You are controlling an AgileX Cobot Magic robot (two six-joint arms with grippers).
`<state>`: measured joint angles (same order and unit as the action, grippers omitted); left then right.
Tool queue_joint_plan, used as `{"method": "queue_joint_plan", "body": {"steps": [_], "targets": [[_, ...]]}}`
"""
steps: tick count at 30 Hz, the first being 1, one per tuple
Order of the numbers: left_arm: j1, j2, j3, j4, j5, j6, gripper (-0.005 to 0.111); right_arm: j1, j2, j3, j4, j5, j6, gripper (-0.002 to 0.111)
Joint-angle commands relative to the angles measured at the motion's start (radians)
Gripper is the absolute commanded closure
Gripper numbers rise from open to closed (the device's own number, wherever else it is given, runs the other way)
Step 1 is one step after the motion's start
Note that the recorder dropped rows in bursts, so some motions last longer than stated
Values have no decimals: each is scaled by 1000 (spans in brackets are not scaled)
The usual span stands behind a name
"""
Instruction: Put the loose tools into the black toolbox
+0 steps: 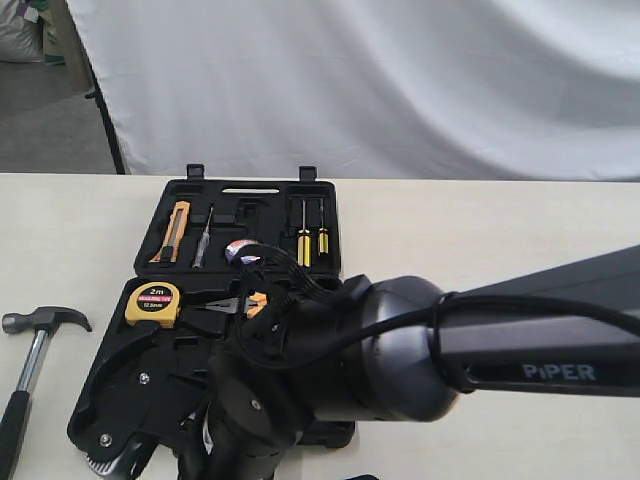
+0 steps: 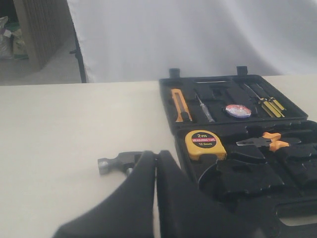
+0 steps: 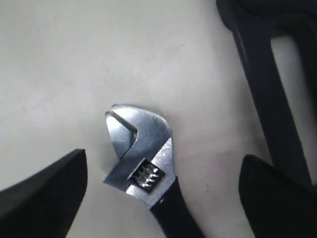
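Pale tabletop (image 3: 59, 54), adjustable wrench (image 3: 141, 148) only in right wrist view, beneath wide-apart right end effector (image 3: 161, 171).

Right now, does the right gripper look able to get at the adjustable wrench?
Probably yes: the right gripper hangs open over the adjustable wrench, one finger on each side, and nothing lies between them on the table.
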<state>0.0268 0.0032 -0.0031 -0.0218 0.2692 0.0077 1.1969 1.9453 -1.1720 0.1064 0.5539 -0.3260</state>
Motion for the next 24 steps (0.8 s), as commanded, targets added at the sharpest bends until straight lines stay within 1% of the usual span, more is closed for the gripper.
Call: {"method": "queue_joint_plan", "body": {"steps": [1, 4, 6, 7, 9, 11, 13, 16, 20, 24], "targets": [[4, -3, 3, -8, 0, -8, 106, 3, 49, -1, -2, 14, -15, 34], [4, -3, 3, -8, 0, -8, 106, 3, 98, -1, -2, 12, -44, 35], [4, -3, 3, -8, 0, -8, 106, 3, 120, -3, -2, 17, -52, 46], [4, -3, 3, -8, 0, -8, 106, 3, 120, -3, -2, 32, -57, 55], [4, -3, 3, -8, 0, -8, 106, 3, 120, -3, -2, 51, -57, 87], [4, -3, 3, -8, 0, -8, 106, 3, 118, -3, -1, 60, -57, 109], [4, -3, 3, -8, 0, -8, 106, 3, 118, -24, 15, 104, -56, 109], [4, -3, 3, -8, 0, -8, 106, 3, 118, -112, 16, 261, -59, 109], [4, -3, 3, -8, 0, -8, 106, 3, 118, -195, 16, 334, -110, 109], [4, -3, 3, -8, 0, -8, 106, -21, 114, -222, 44, 363, -129, 109]]}}
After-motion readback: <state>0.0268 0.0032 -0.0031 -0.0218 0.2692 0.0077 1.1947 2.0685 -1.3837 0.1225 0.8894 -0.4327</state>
